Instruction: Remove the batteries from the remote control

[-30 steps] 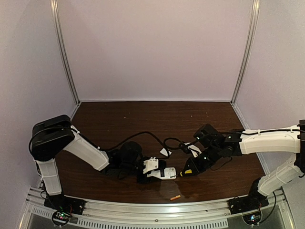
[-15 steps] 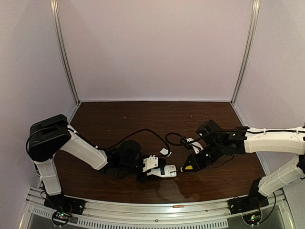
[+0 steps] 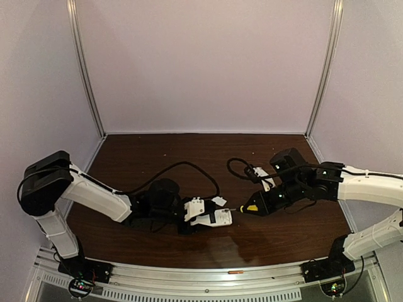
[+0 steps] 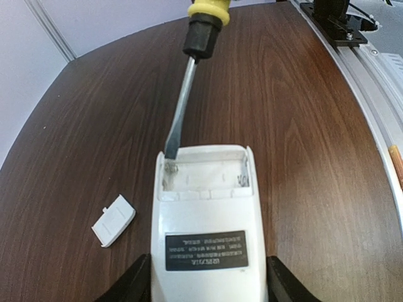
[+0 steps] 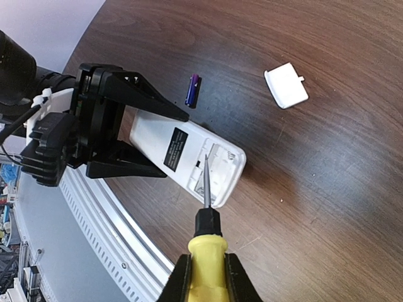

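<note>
Gripping screwdriver [image 5: 208, 248], right gripper [image 5: 206, 280] held tip in bay of remote [image 4: 204, 214]; left gripper [image 4: 206, 286] clamped it, long axis along front edge.

Top external sat high at the front of the table [image 3: 189, 151], faced the back wall, distant. Left wrist looked close along the remote control [image 4: 204, 245]. Right wrist looked close down the screwdriver [image 5: 206, 223]. All three views shared remote control, screwdriver and white lid [image 4: 113, 219].

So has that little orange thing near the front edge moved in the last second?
Yes. The orange piece has gone from the wood toward the arm bases and now lies on the metal rail.
</note>
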Available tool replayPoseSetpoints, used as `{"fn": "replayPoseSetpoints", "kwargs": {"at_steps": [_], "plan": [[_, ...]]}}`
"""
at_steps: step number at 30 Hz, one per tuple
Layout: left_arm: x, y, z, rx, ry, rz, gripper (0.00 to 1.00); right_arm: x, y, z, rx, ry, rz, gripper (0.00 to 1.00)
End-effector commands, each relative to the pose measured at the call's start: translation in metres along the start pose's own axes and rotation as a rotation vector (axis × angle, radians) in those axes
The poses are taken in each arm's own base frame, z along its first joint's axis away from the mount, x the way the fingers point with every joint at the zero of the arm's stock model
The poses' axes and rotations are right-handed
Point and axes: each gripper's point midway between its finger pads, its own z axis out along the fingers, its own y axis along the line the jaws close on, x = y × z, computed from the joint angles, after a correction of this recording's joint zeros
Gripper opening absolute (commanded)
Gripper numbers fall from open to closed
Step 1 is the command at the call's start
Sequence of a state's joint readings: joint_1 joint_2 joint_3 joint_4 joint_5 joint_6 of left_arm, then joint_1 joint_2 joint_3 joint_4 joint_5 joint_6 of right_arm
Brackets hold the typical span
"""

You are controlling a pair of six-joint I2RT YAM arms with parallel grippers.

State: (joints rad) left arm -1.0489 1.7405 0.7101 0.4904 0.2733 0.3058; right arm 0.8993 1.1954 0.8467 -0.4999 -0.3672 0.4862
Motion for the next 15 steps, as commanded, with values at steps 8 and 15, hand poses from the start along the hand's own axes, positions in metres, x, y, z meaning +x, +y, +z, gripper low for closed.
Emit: {"fn": "replayPoseSetpoints", "kwargs": {"at_steps": [8,15], "plan": [[-0.009,0.020,-0.034,-0.136,0.026,-0.173,0.11,-0.054,-0.004,-0.033,0.082,-0.261,-0.009,0.00],[-0.002,0.042,-0.077,-0.339,0.022,-0.322,0.00,-0.072,-0.017,-0.044,0.154,-0.371,0.009,0.00]]}}
